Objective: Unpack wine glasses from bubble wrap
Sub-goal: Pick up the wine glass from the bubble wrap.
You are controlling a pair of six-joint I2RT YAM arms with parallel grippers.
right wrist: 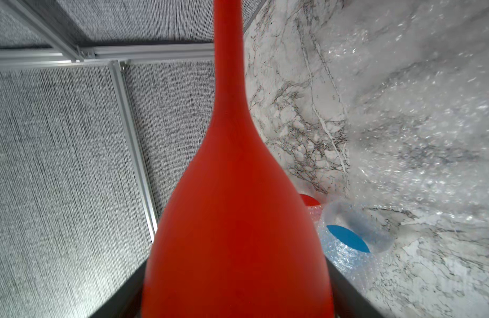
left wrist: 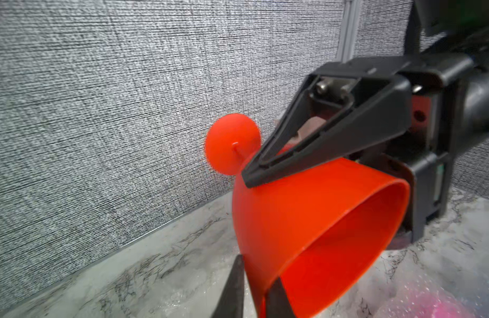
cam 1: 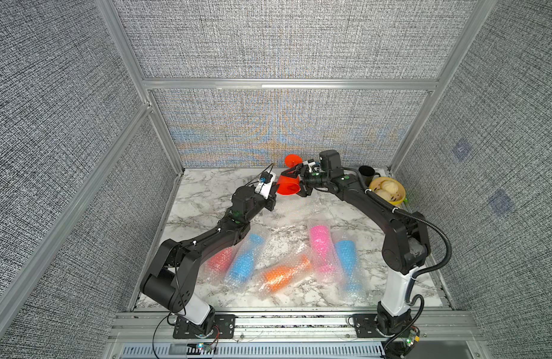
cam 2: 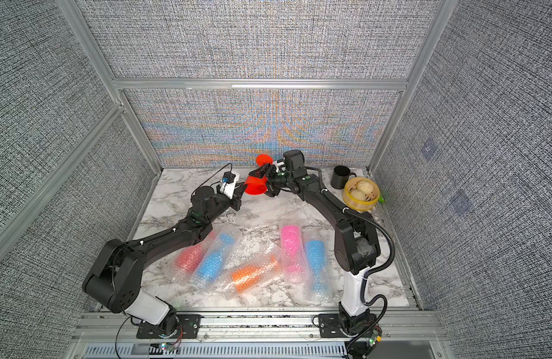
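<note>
Clock positions are read on the marble table (cam 1: 187, 217) in the top views, with 6 o'clock at the arm bases and 12 at the back wall.

1. Orange goblet (cam 1: 282, 274), 6 o'clock, nearest the bases. It lies on its side inside bubble wrap (cam 1: 268, 290).
2. Blue goblet B (cam 1: 346, 259), 4 to 5 o'clock. Wrapped, lying flat, foot end toward 6.
3. Blue goblet A (cam 1: 244, 264), 7 o'clock. Wrapped, lying aslant.
4. Red wrapped goblet (cam 1: 219, 259), 8 o'clock, just beside blue goblet A and partly under the left arm.
5. Pink goblet (cam 1: 320, 245), 4 o'clock, just beside blue goblet B. Wrapped.
6. Loose bubble wrap sheet (cam 1: 302, 206), about 12 o'clock of centre. It lies flat with no goblet in it.
7. Left gripper (cam 1: 274, 191), 11 to 12 o'clock. Its fingers (left wrist: 233, 289) are closed, pinching the mouth rim of item 8.
8. Red bare goblet (cam 1: 286, 186), 12 o'clock. Unwrapped and held sideways above the table, foot toward the back wall.
9. Right gripper (cam 1: 297, 181), 12 to 1 o'clock. Its jaws stand wide and clamp the bowl of item 8 from both sides.
10. Bamboo steamer (cam 1: 397, 199) of buns, 2 o'clock.
11. Black mug (cam 1: 368, 178), 1 to 2 o'clock, in the far corner just beside the steamer.
</note>
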